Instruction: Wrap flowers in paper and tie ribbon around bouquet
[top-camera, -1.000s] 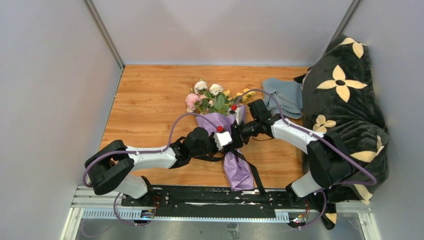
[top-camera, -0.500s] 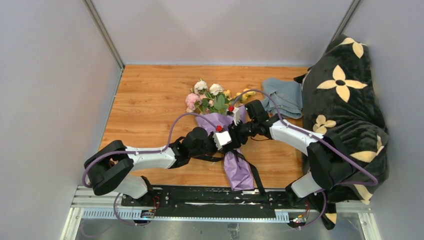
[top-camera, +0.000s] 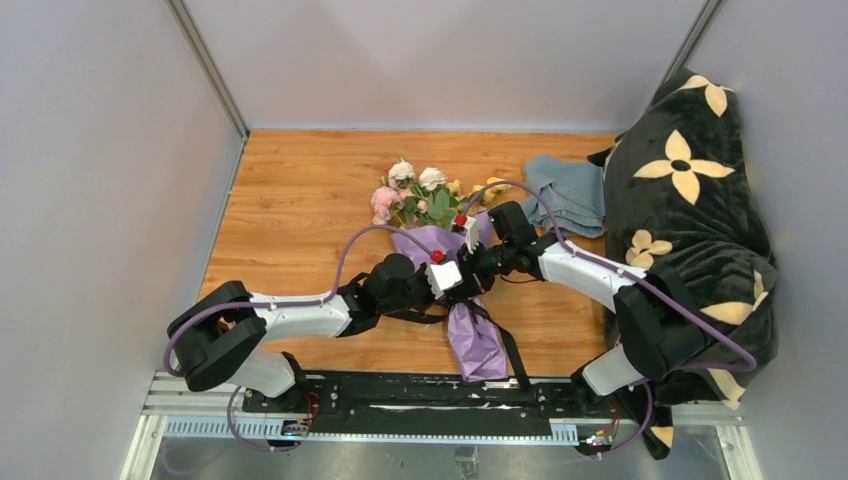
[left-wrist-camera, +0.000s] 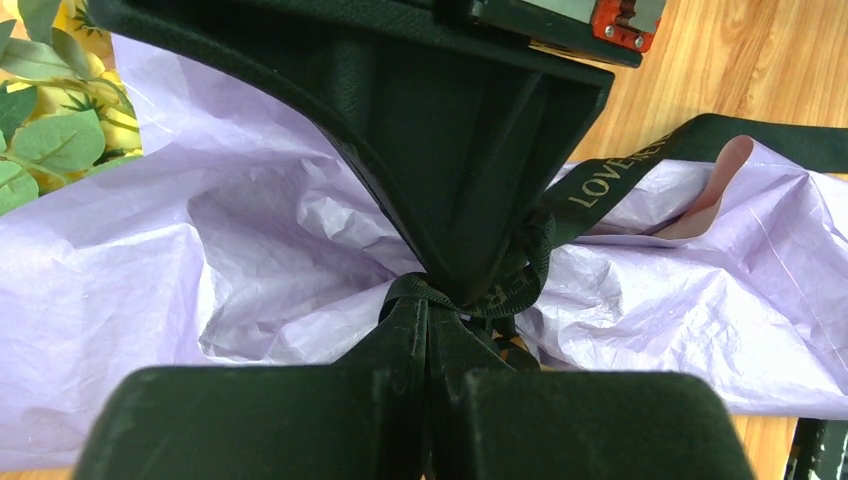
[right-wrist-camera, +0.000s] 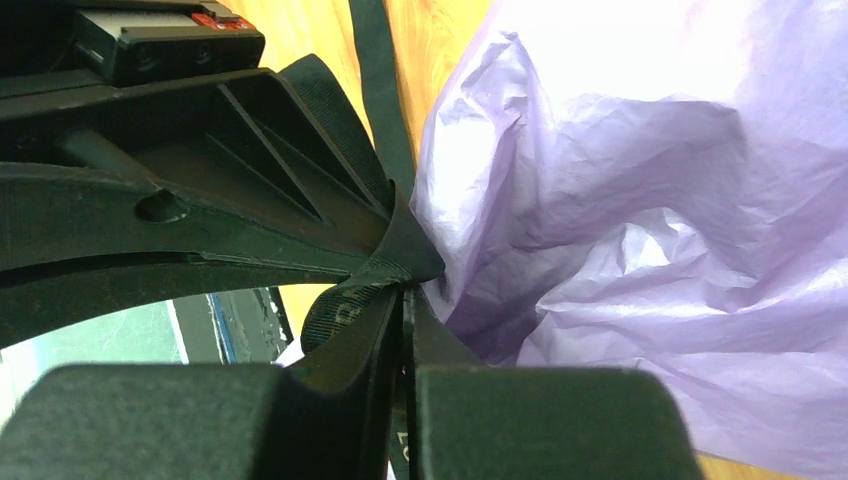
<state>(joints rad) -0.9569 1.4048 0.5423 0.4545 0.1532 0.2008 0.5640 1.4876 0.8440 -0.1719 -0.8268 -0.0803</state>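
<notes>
The bouquet lies mid-table: flowers (top-camera: 415, 195) at the far end, lavender paper (top-camera: 475, 340) coned round the stems toward the near edge. A black ribbon (top-camera: 510, 355) crosses the cone's waist and trails to the near right. Both grippers meet tip to tip over that waist. My left gripper (left-wrist-camera: 430, 300) is shut, and the ribbon (left-wrist-camera: 620, 175) loops out from its tips over the crinkled paper (left-wrist-camera: 250, 250). My right gripper (right-wrist-camera: 405, 295) is shut on a ribbon strand that shows between its jaws, beside the paper (right-wrist-camera: 620, 230). The stems are hidden.
A grey-blue folded cloth (top-camera: 570, 190) lies at the far right, beside a dark blanket with cream flowers (top-camera: 690, 200) along the right wall. Grey walls close the left, back and right. The arms' black base rail (top-camera: 400, 395) runs along the near edge.
My right gripper's jaws have closed onto the ribbon, and that arm has edged slightly left toward the left gripper. The left arm and the bouquet have barely moved.
</notes>
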